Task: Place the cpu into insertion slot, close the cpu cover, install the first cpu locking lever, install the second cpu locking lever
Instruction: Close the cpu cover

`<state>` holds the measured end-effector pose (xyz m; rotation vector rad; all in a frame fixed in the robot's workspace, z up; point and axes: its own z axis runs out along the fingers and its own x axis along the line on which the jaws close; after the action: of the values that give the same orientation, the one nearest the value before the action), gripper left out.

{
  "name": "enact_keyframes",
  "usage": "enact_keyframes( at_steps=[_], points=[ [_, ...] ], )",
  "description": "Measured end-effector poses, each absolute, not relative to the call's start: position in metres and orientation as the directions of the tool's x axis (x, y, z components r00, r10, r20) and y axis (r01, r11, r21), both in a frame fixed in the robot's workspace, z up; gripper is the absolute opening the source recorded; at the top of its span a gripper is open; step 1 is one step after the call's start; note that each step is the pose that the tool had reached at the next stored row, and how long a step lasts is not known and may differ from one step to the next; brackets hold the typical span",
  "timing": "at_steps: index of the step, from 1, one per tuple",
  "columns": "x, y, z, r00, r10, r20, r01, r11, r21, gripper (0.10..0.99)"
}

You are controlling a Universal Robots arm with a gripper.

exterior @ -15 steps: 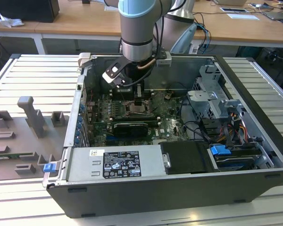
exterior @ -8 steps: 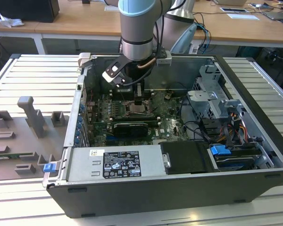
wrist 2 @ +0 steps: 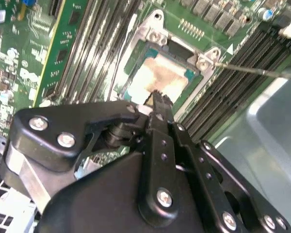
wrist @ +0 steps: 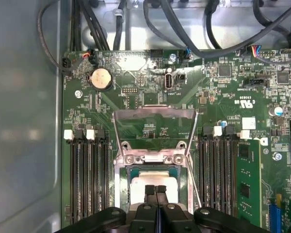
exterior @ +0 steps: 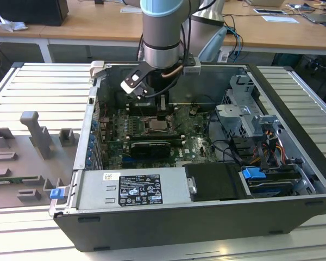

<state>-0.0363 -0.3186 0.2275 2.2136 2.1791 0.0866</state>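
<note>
The cpu [wrist: 138, 188] is lying flat in the insertion slot [wrist: 119, 187] with its pale metal face up. It is sitting in the middle of the green motherboard [wrist: 223, 111], between the two banks of long black memory slots [wrist: 87, 174]. It is looking light, thin and stiff, with a smooth face that would be giving little friction. I am judging it fragile on its underside and at the slot's contacts, so any hold should be going to its opposite edges, kept level, never prying at a corner.

The jaws are standing shut, fingertips [wrist: 149, 190] pressed together with nothing between them, hanging right over the chip's face; whether they are touching it I cannot tell. In the second wrist view the cpu [wrist 2: 160, 80] is showing just past the tip.

The cpu cover [wrist: 155, 113] is standing open, swung back from its hinge at the slot's edge toward the board's cabled edge. It is looking like thin, springy sheet metal, better pushed at its free cross-bar than pinched. A thin wire lever [wrist 2: 254, 71] is running out beside the slot.

In the exterior view the arm is reaching down into the open computer case [exterior: 179, 225], which is lying on the slatted worktop [exterior: 38, 87].
</note>
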Motion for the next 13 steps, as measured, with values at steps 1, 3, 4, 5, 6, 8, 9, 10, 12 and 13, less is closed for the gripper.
enact_keyframes(
  at_steps=[1,3,4,5,6,8,9,10,12,13],
  points=[
    [-0.036,-0.319,0.229,0.015,1.0,0.016,0.998,-0.016,0.063,0.106],
    [-0.036,-0.319,0.235,0.015,1.0,0.016,0.998,-0.016,0.062,0.106],
    [-0.036,-0.319,0.24,0.015,1.0,0.016,0.998,-0.016,0.061,0.106],
    [-0.036,-0.319,0.245,0.015,1.0,0.016,0.998,-0.016,0.06,0.106],
    [-0.036,-0.319,0.247,0.015,1.0,0.016,0.998,-0.016,0.059,0.106],
    [-0.034,-0.319,0.247,0.015,1.0,0.016,0.998,-0.016,0.057,0.106],
    [-0.034,-0.319,0.247,0.015,1.0,0.016,0.998,-0.016,0.056,0.106],
    [-0.032,-0.319,0.247,0.015,1.0,0.016,0.998,-0.016,0.056,0.106],
    [-0.032,-0.319,0.247,0.015,1.0,0.016,0.998,-0.016,0.055,0.106],
    [-0.032,-0.319,0.247,0.016,1.0,0.016,0.998,-0.016,0.055,0.106]
  ],
)
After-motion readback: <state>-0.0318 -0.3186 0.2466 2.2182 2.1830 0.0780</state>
